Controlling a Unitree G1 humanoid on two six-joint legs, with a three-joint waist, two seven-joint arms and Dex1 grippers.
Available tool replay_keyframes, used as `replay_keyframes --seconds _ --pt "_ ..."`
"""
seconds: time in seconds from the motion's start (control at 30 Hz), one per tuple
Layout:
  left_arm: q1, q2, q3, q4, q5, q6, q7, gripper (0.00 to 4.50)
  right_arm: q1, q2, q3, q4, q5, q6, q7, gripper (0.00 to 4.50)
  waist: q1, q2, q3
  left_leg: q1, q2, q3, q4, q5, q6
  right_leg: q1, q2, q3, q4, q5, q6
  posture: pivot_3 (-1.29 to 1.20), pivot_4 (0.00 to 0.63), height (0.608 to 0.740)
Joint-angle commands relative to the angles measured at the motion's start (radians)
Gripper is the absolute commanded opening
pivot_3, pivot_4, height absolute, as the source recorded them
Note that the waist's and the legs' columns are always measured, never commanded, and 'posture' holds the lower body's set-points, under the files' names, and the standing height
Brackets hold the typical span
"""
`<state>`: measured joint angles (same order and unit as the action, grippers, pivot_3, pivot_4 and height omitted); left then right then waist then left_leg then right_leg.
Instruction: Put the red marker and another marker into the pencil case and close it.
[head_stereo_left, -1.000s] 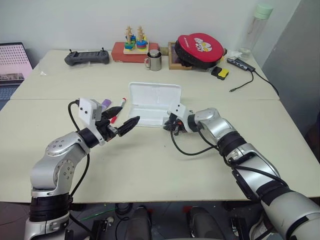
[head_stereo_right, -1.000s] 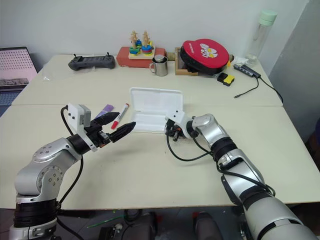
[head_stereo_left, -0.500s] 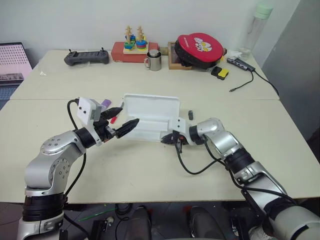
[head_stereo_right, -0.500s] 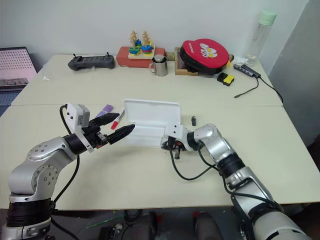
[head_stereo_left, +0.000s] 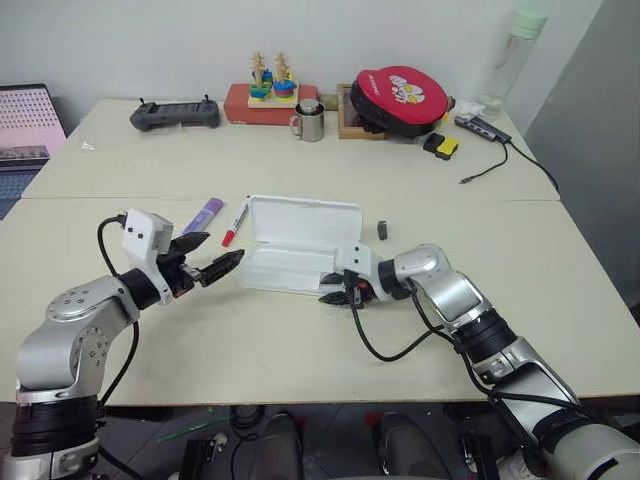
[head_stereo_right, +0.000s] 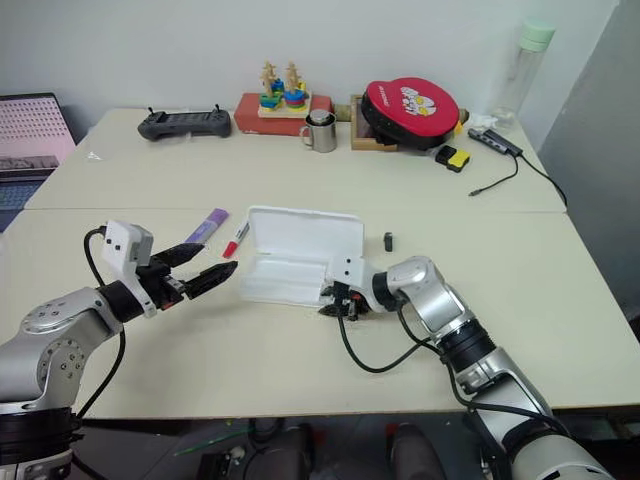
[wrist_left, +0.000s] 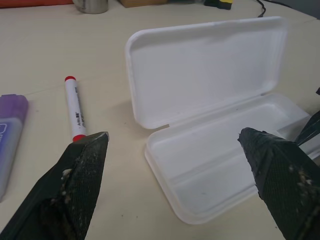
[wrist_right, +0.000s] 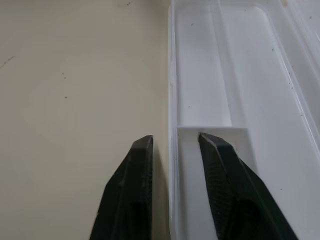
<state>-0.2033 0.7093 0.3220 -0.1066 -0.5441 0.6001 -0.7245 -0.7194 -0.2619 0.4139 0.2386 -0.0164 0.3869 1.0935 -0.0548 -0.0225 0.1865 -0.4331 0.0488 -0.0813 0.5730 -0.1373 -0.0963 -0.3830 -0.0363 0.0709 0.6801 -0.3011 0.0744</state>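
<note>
1. The pencil case lies open on the desk, its lid standing up behind an empty tray, so neither marker is in yet.
2. The left pincer hangs spread wide and holds nothing, just off the case's near left corner, fingers pointing toward the tray.
3. The red marker lies on the desk just beyond that pincer, beside the lid's left edge, its red cap at the end nearer the pincer.
4. The purple highlighter, the other marker, lies just outside the red one, farther from the case, also beyond the left pincer.
5. The right pincer sits low at the case's front right corner, its two fingers straddling the tray's front wall with a gap between them; they are parted and not clamping the wall.
6. Judged step: the case is opened and placed; picking up the first marker comes next.
7. The next move calls for the left pincer to reach forward over the red marker, line its fingers across the slim barrel, close, and carry it into the tray lengthwise.
</note>
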Motion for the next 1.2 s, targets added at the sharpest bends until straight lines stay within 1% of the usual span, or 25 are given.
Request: replay_keyframes --seconds 0.03,0.07,0.1,0.2,0.3,0.5,0.87,1.0,1.07,1.13,1.2 --pt "-0.041 -0.005 0.027 0.06 0.051 -0.054 0.065 4.5 -0.021 0.008 -0.107 -0.138 0.129 0.087 0.008 2.51 0.0 0.0 0.0 0.0 0.0 0.0 0.0 0.0 0.0 0.0 0.0 0.0 0.0 0.0 0.0 0.0 0.15 0.74" --pt "-0.043 -0.007 0.025 0.064 0.053 -0.059 0.067 4.5 -0.021 0.007 -0.109 -0.145 0.136 0.094 0.005 2.84 0.0 0.0 0.0 0.0 0.0 0.0 0.0 0.0 0.0 0.0 0.0 0.0 0.0 0.0 0.0 0.0 0.15 0.74" --pt "-0.05 -0.013 0.016 0.075 0.064 -0.069 0.075 4.5 -0.022 0.016 -0.13 -0.159 0.161 0.112 -0.008 3.01 -0.001 0.0 0.0 0.0 0.0 0.0 0.0 0.0 0.0 0.0 0.0 0.0 0.0 0.0 0.0 0.0 0.15 0.74" --pt "-0.083 -0.029 -0.022 0.13 0.113 -0.094 0.111 4.5 -0.029 0.032 -0.216 -0.219 0.223 0.166 -0.079 3.68 0.001 0.0 0.0 0.0 0.0 0.0 0.0 0.0 0.0 0.0 0.0 0.0 0.0 0.0 0.0 0.0 0.15 0.74" --pt "-0.128 -0.049 -0.051 0.202 0.155 -0.108 0.141 4.5 -0.027 0.019 -0.253 -0.263 0.246 0.192 -0.119 4.45 0.005 0.0 0.0 0.0 0.0 0.0 0.0 0.0 0.0 0.0 0.0 0.0 0.0 0.0 0.0 0.0 0.15 0.74" --pt "-0.235 -0.06 -0.104 0.371 0.235 -0.142 0.17 4.5 -0.04 -0.004 -0.27 -0.275 0.257 0.21 -0.184 4.49 0.004 -0.001 0.0 0.0 0.0 0.0 0.0 0.0 0.0 -0.001 0.0 0.0 0.0 0.0 0.0 0.0 0.15 0.74" --pt "-0.356 -0.105 -0.174 0.557 0.282 -0.199 0.097 4.5 -0.078 -0.014 -0.308 -0.293 0.289 0.201 -0.268 4.49 0.003 -0.001 0.0 -0.001 0.0 0.0 0.0 0.0 0.0 -0.001 0.0 0.0 0.0 0.0 0.0 0.0 0.15 0.74" --pt "-0.385 -0.115 -0.181 0.617 0.309 -0.204 0.121 4.5 -0.097 -0.009 -0.32 -0.304 0.31 0.201 -0.289 4.49 0.002 -0.001 0.0 -0.001 0.0 0.0 -0.001 0.0 0.0 -0.001 0.0 0.0 0.0 0.0 0.0 0.0 0.15 0.74" --pt "-0.39 -0.119 -0.179 0.63 0.315 -0.216 0.121 4.13 -0.108 -0.003 -0.333 -0.31 0.33 0.208 -0.296 4.5 0.001 -0.001 0.0 -0.001 0.0 0.0 -0.001 0.0 0.0 -0.001 0.0 0.0 0.0 0.0 0.0 0.0 0.15 0.74" --pt "-0.39 -0.124 -0.181 0.636 0.32 -0.216 0.127 3.86 -0.114 -0.006 -0.331 -0.32 0.343 0.217 -0.297 4.5 0.001 -0.001 0.0 -0.001 0.0 0.0 -0.001 0.0 0.0 -0.001 0.0 0.0 0.0 0.0 0.0 0.0 0.15 0.74" --pt "-0.388 -0.128 -0.185 0.636 0.322 -0.222 0.123 3.34 -0.118 -0.008 -0.329 -0.327 0.352 0.221 -0.296 4.5 0.001 -0.001 0.0 -0.001 0.0 0.0 -0.001 0.0 0.0 -0.001 0.0 0.0 0.0 0.0 0.0 0.0 0.15 0.74"
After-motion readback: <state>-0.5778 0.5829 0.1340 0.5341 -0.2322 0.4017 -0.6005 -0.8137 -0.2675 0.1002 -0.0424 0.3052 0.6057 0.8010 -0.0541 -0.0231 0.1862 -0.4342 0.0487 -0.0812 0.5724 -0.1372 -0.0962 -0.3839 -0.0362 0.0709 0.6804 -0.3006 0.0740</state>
